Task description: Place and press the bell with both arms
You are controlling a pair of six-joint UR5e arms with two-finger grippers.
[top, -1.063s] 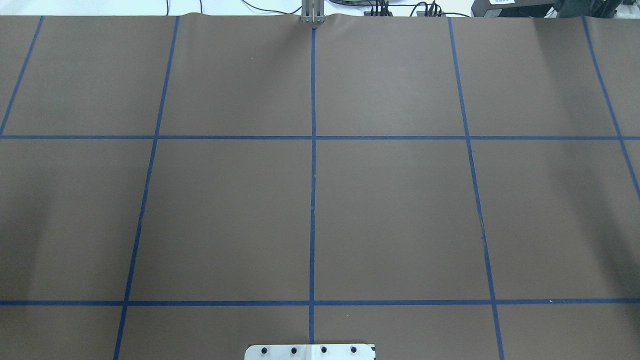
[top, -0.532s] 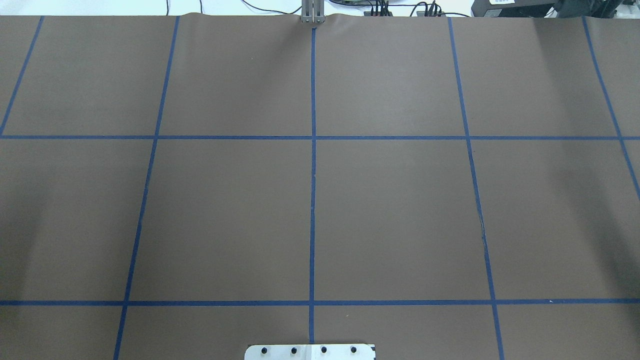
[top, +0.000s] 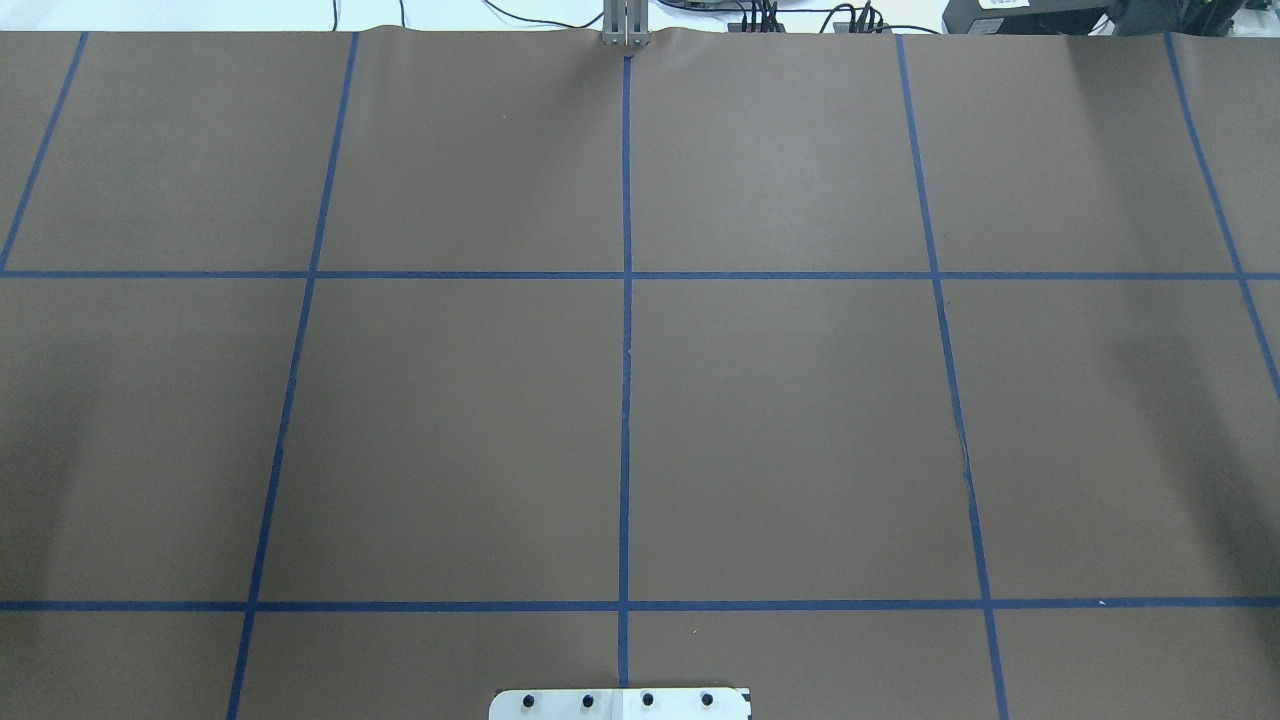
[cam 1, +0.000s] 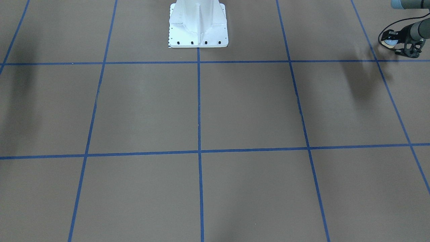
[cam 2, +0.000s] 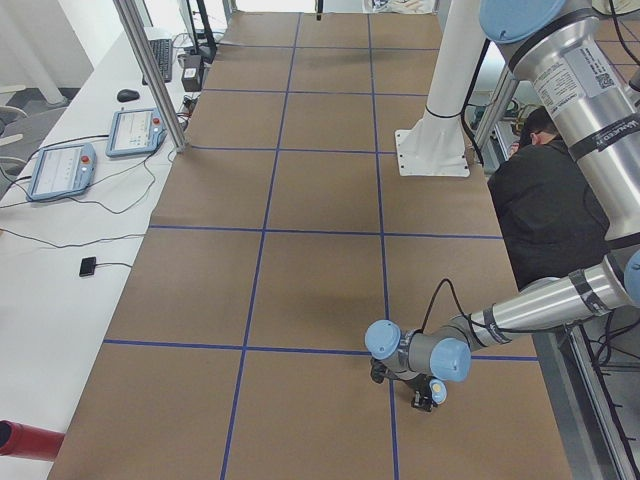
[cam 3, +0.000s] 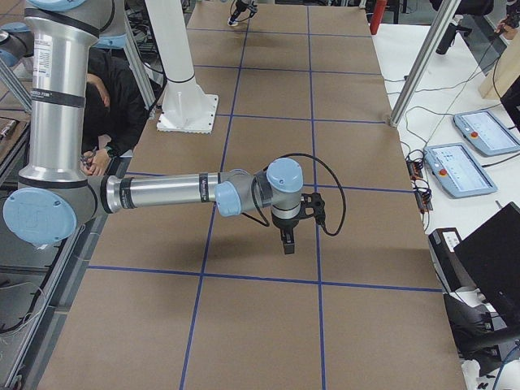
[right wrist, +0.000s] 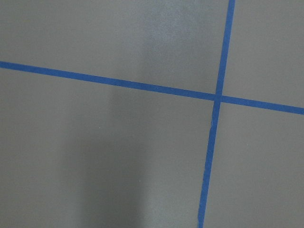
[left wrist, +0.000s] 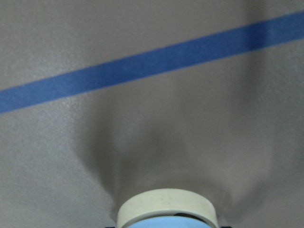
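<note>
The table [top: 800, 400] carries a brown cover divided into squares by blue tape [top: 626, 400]. A white bolted pedestal [cam 1: 198, 23] stands at the middle of the robot's edge. A person [cam 2: 545, 205] in black crouches just beside that edge.

The right arm [cam 3: 162, 193] reaches out level over the table's right part, with its wrist turned downward. The right gripper [cam 3: 288, 242] hangs above the cover near a tape crossing; its fingers are parted.

The left arm [cam 2: 540, 305] extends low toward the table's left end. The left gripper [cam 1: 393, 43] is clamped on the bell [cam 1: 390, 42], close above the cover and just beside a tape crossing. The wrist view shows the bell's cream rim facing the table. Contact with the cover cannot be determined.
</note>
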